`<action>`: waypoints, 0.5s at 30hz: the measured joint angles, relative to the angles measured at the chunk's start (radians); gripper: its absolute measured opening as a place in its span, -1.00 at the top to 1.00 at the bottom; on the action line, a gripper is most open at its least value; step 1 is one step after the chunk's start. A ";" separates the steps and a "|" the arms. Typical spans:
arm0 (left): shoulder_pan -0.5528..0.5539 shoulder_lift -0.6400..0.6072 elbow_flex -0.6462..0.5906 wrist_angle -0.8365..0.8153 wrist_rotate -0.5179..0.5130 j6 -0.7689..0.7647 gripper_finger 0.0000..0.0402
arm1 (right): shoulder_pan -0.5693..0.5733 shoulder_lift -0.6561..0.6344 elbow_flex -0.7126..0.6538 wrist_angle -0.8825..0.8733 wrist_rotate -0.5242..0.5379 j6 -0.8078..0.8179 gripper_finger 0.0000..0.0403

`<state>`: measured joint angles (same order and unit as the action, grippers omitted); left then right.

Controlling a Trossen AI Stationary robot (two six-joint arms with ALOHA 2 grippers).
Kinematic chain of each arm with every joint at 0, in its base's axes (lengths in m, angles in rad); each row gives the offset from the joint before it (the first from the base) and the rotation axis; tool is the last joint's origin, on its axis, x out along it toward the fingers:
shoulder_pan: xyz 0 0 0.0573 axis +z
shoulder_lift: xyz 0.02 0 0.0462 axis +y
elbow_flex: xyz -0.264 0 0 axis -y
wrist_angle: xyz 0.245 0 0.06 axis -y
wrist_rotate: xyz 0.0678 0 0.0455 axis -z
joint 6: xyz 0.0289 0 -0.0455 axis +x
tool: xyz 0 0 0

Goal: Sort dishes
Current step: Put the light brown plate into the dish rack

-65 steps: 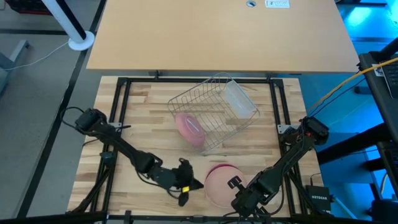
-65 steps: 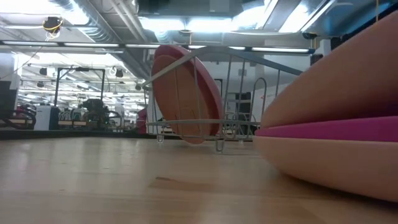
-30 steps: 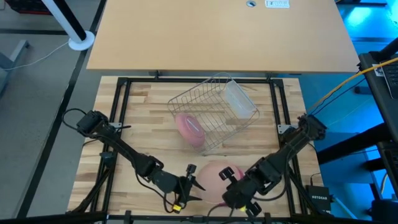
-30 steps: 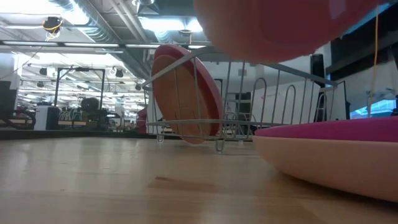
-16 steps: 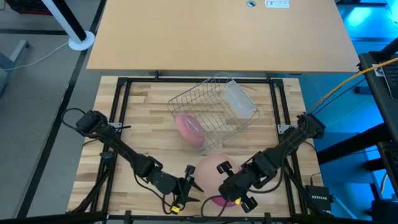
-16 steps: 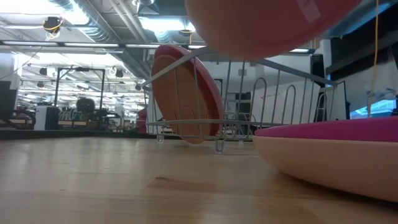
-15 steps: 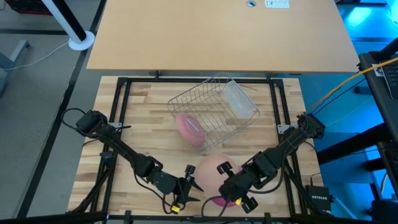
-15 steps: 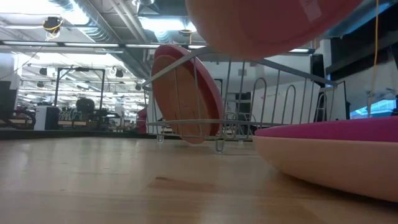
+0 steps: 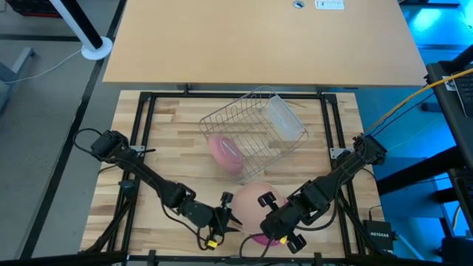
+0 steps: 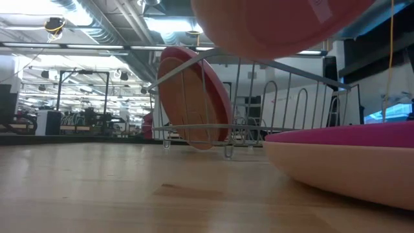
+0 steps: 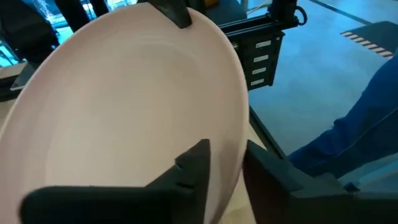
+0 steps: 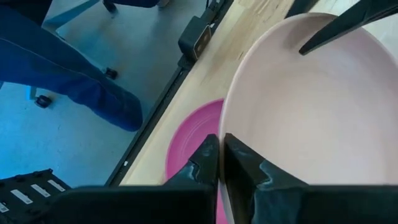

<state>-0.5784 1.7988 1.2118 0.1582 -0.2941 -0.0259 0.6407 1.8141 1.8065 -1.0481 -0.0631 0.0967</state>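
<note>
Peach plate [image 12: 323,118] pinched by right gripper [image 12: 221,155]; left gripper's [image 11: 224,165] grip unclear.

Pale peach plate [image 10: 278,26] aloft above magenta plate [image 10: 343,136], wire rack [image 10: 259,110] behind.

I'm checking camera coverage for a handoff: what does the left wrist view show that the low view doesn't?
Only the left wrist view: the left end effector with its fingers astride the pale peach plate's rim, and the right end effector's fingertip on the far rim. Only the low view: the wire rack holding the tan-brown plate, and the magenta-pink plate. Both: the lifted pale peach plate.
</note>
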 joint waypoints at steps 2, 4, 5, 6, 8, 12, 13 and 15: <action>0.004 0.000 0.000 -0.001 0.003 0.001 0.74 | 0.000 0.000 0.000 -0.001 0.004 0.000 0.91; 0.004 0.000 0.000 -0.001 0.010 0.006 0.88 | 0.000 0.000 0.000 -0.001 0.023 -0.004 0.91; 0.003 0.000 0.000 0.003 0.012 0.007 0.93 | 0.000 0.000 0.000 -0.002 0.034 -0.005 0.91; 0.002 0.000 0.000 0.006 0.012 0.007 0.96 | 0.000 0.000 0.000 -0.003 0.044 -0.007 0.90; 0.000 0.000 0.000 0.007 0.011 0.007 0.95 | 0.000 0.000 0.000 -0.004 0.060 -0.008 0.90; 0.000 0.000 0.000 0.007 0.009 -0.031 0.98 | 0.000 0.000 -0.001 -0.005 0.069 -0.031 0.90; 0.000 0.000 0.000 0.008 0.009 -0.045 0.98 | 0.000 0.000 -0.001 -0.004 0.070 -0.032 0.90; 0.000 0.000 0.000 0.010 0.009 -0.050 0.98 | 0.000 0.000 -0.002 -0.005 0.071 -0.032 0.90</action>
<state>-0.5785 1.7988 1.2118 0.1680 -0.2852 -0.0763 0.6407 1.8141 1.8050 -1.0533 0.0082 0.0644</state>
